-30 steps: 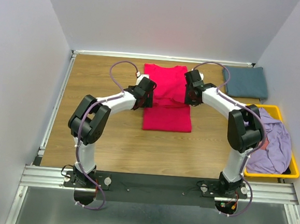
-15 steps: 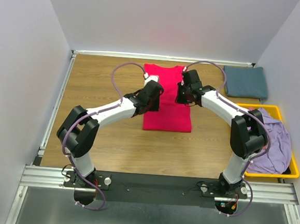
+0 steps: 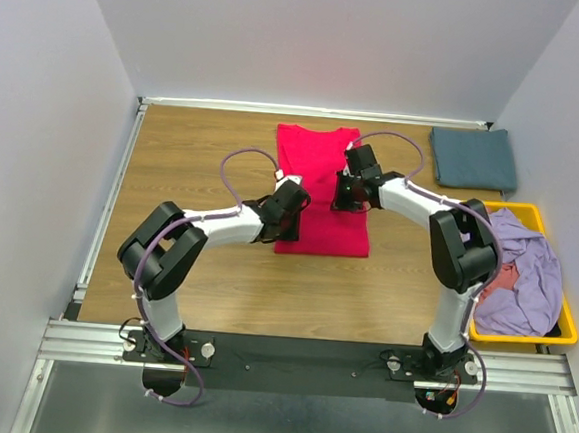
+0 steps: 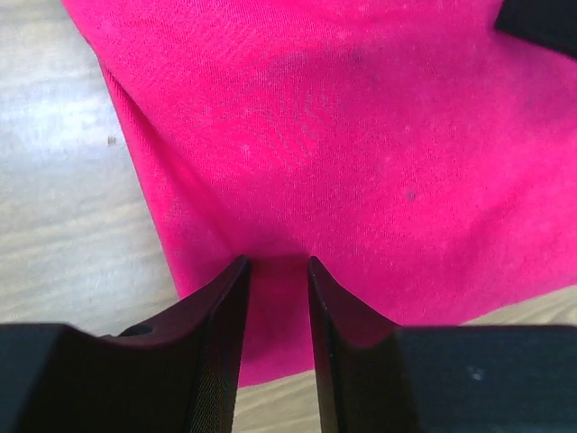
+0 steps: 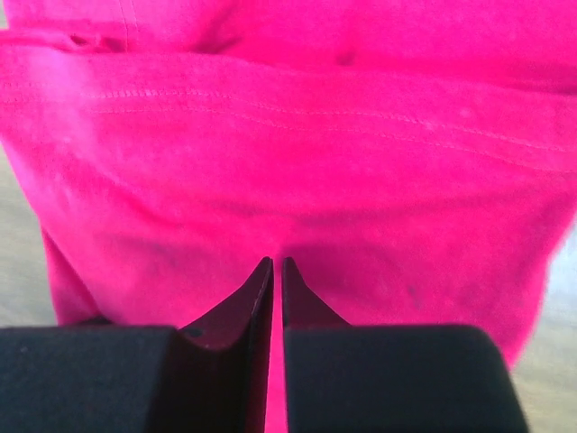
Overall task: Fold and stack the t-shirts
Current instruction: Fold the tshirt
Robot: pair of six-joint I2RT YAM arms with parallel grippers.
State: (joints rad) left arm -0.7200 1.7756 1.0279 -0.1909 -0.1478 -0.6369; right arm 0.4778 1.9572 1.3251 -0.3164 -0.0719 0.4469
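From above: shows the crimson-pink t-shirt (image 3: 324, 154) lying as a long narrow shape at the middle of the wooden table (image 3: 204, 150), with the left gripper (image 3: 292, 205) down on its left edge and the right gripper (image 3: 350, 191) down on its right side, a little further back. Also shows a folded slate blue-grey t-shirt (image 3: 475, 159) at the far right corner and a lavender t-shirt (image 3: 525, 280) heaped in the yellow bin (image 3: 521, 338). Through the left wrist: shows dark fingers (image 4: 225, 307) a narrow way apart, pink cloth filling the gap near the shirt's corner; cannot tell whether pinched. Through the right wrist: shows fingers (image 5: 252, 298) almost together, over the flat cloth of the same shirt below a stitched hem.
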